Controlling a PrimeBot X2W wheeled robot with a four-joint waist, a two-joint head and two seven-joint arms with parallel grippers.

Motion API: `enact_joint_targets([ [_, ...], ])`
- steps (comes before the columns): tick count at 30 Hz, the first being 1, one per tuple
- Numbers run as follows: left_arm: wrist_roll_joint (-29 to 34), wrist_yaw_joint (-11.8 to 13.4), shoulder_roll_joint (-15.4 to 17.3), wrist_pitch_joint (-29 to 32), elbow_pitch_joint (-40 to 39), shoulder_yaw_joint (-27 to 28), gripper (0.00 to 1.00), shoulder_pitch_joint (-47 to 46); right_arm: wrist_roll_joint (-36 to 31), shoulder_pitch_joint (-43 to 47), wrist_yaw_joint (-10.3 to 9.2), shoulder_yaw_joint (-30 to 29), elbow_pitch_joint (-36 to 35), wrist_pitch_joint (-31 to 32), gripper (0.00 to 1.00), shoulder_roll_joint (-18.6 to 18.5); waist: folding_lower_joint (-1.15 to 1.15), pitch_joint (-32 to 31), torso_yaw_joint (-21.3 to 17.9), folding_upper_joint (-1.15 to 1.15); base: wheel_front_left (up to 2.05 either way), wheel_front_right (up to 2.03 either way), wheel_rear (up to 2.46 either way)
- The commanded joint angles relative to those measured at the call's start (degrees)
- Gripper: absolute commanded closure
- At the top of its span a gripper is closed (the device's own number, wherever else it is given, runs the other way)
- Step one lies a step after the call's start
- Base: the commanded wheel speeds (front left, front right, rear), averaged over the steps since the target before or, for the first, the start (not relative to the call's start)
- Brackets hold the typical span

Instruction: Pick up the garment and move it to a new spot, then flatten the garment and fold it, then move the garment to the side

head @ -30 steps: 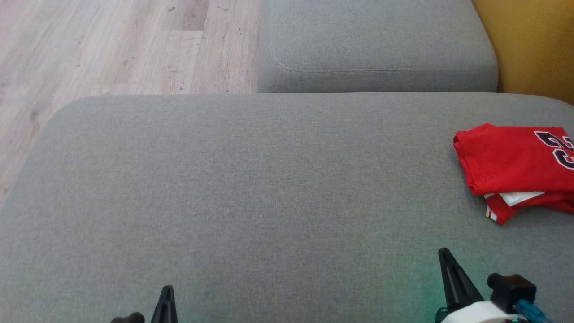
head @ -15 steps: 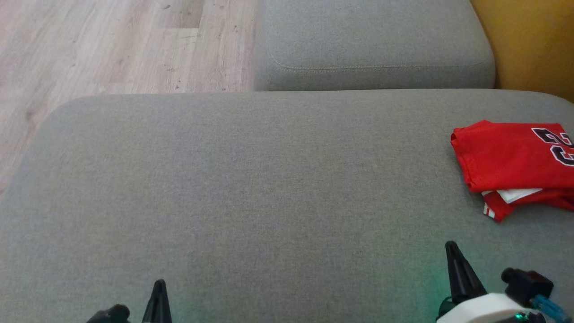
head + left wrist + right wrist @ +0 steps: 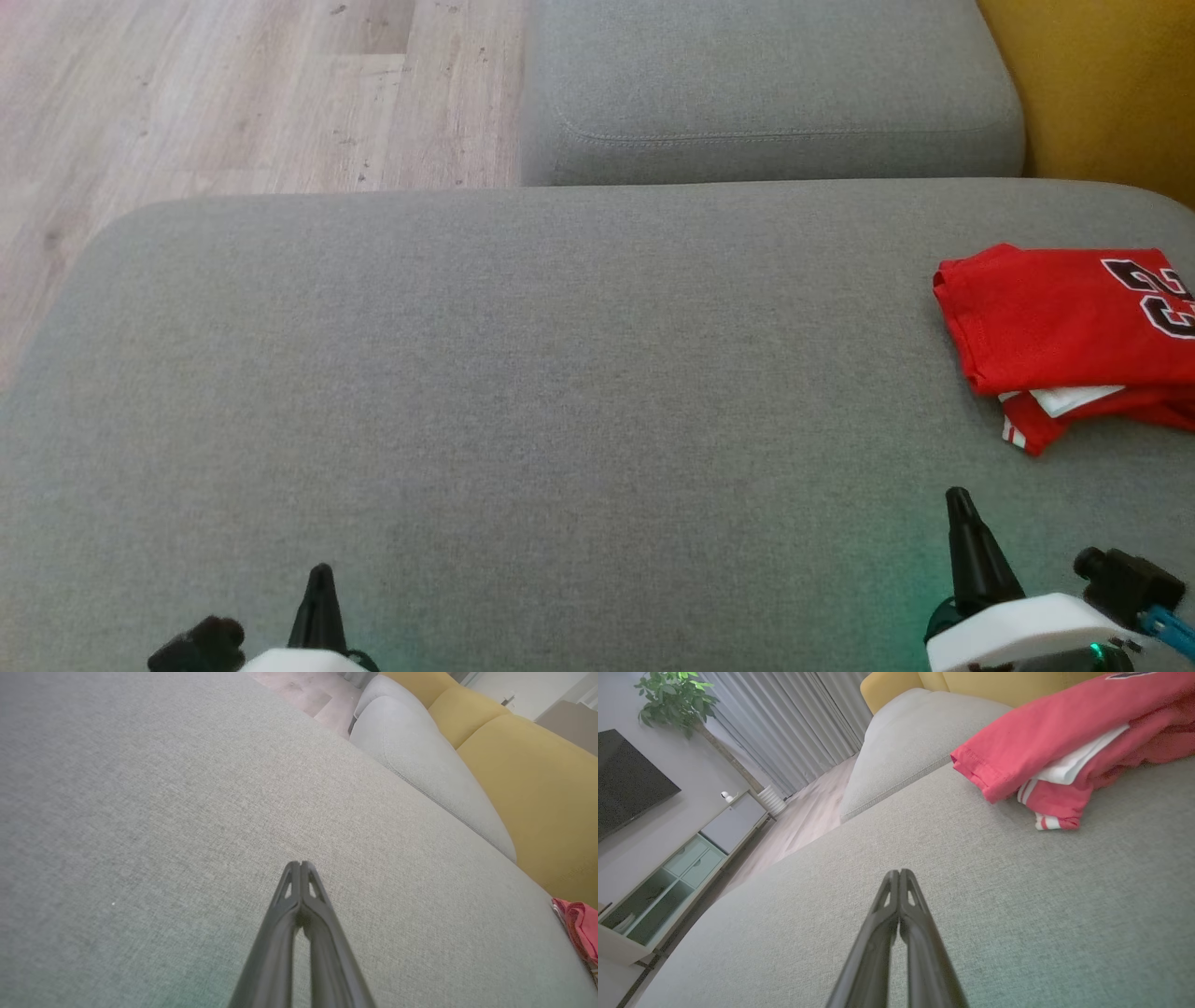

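Grey fabric of a broad sofa seat [image 3: 560, 373] spreads beneath both arms, with a smaller grey cushion [image 3: 766, 84] behind it. The folded red jersey [image 3: 1046, 317] lies at the seat's right edge. The right gripper [image 3: 959, 499] and left gripper [image 3: 320, 574] are apart from it, fingers clenched together, grasping nothing.

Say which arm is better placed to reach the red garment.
Right. The right gripper, shut, sits near the red garment at the right edge of the grey cushion; the left gripper is far across it.
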Motion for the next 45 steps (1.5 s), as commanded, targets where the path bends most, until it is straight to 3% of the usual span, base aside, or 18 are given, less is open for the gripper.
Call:
enact_joint_targets([
  [1,-1.13,-0.59,-0.15,0.41,-1.37,1.88,1.00,-2.85,1.86,-2.94,0.13,-0.01,-1.61,0.24,1.00,-0.99,0.00,0.04,-0.05,0.00,0.00,0.00,0.00],
  [45,-19.35,-8.89,-4.83,6.89,-1.31,14.31,1.00,-6.68,30.63,-7.86,0.29,-2.89,-0.91,4.38,1.00,-1.48,0.00,1.26,-1.68,0.00,0.00,0.00,0.00],
])
